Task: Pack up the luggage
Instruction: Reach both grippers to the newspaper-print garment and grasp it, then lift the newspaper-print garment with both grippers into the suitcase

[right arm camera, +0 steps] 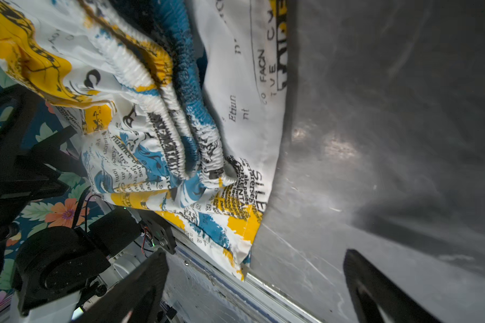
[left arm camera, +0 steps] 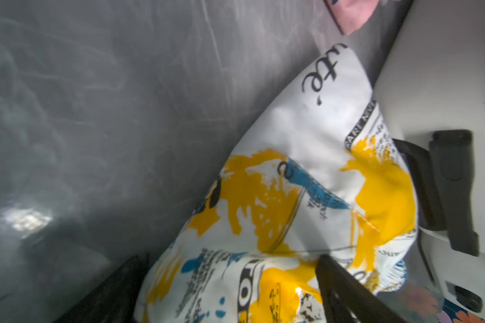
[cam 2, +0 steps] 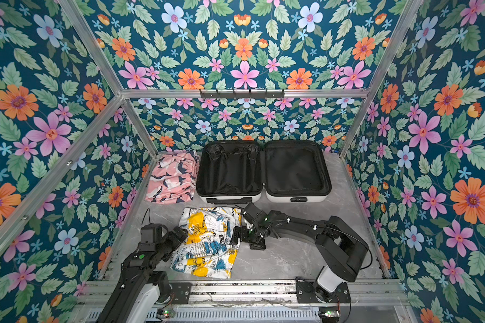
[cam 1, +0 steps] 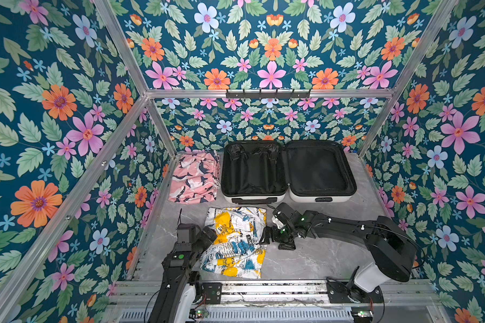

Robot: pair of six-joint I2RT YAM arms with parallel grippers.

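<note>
Luggage: the luggage [cam 1: 252,173] lies opened flat at the back of the table [cam 1: 319,257]; both black-lined halves are empty.
Packed so far: nothing, as far as both top views show.
Printed shorts: the white, yellow and blue shorts [cam 1: 235,240] lie crumpled on the table in front of the luggage, between the two arms.
Pink garment: the pink garment [cam 1: 195,179] lies folded just beside the left half of the luggage, outside it.
Left side: the left gripper [left arm camera: 233,260] has its jaws spread wide; the cloth of the shorts lies between them, not pinched.
Right side: the right gripper [right arm camera: 256,254] has its jaws released wide over bare table, just beside the edge of the shorts, with nothing between them.
Remaining: I judge the task to be at its beginning; both garments must go inside, and probably the luggage must then be closed.
</note>
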